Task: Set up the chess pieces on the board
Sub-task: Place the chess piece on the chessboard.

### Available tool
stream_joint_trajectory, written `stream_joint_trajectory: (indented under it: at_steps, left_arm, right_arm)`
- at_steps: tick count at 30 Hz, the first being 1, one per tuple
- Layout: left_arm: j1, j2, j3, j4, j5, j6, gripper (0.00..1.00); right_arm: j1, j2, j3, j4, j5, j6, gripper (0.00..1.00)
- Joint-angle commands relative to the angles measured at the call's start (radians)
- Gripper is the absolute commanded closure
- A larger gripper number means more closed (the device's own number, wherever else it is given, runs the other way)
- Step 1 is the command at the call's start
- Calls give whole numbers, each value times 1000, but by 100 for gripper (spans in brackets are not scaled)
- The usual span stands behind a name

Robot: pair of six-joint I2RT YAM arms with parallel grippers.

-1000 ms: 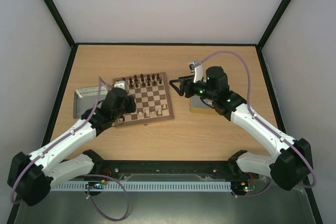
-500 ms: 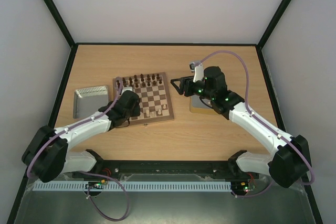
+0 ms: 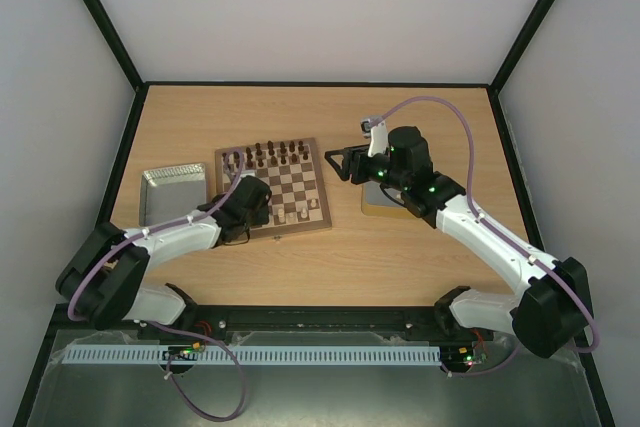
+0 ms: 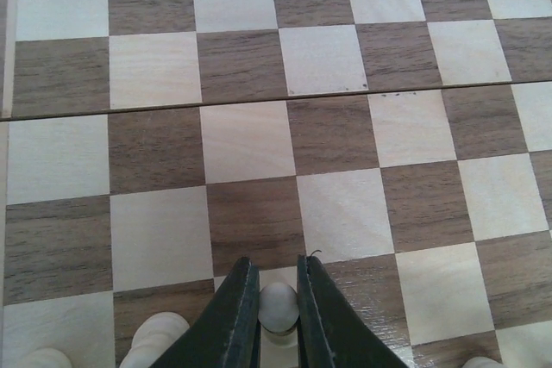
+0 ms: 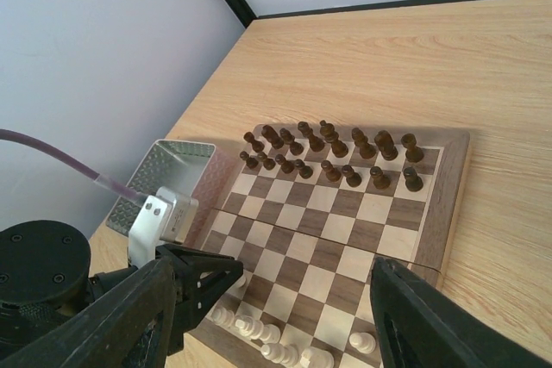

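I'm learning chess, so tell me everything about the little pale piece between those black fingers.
The pale piece looks like smooth cream wood, with a round head and a thin collar below. It stands upright on the board, near its edge. The left gripper's black fingers squeeze both sides.

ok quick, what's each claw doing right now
Left claw: closed on a small cream wooden chess piece.
Right claw: open, holding nothing.
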Motion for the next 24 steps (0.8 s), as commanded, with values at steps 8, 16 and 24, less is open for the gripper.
stream_joint_trajectory:
  at_steps: [8,16,24]
  left_arm:
    - [5,-2,-19,-16,-32,5,89]
    - [5,-39,-2,-38,-16,14,86]
    - [5,-64,9,-57,1,28,77]
  right_arm:
    - [-2,12,7,1,-6,-11,39]
    - [-3,14,9,1,-4,-7,39]
    - [-2,13,8,0,-1,-3,38]
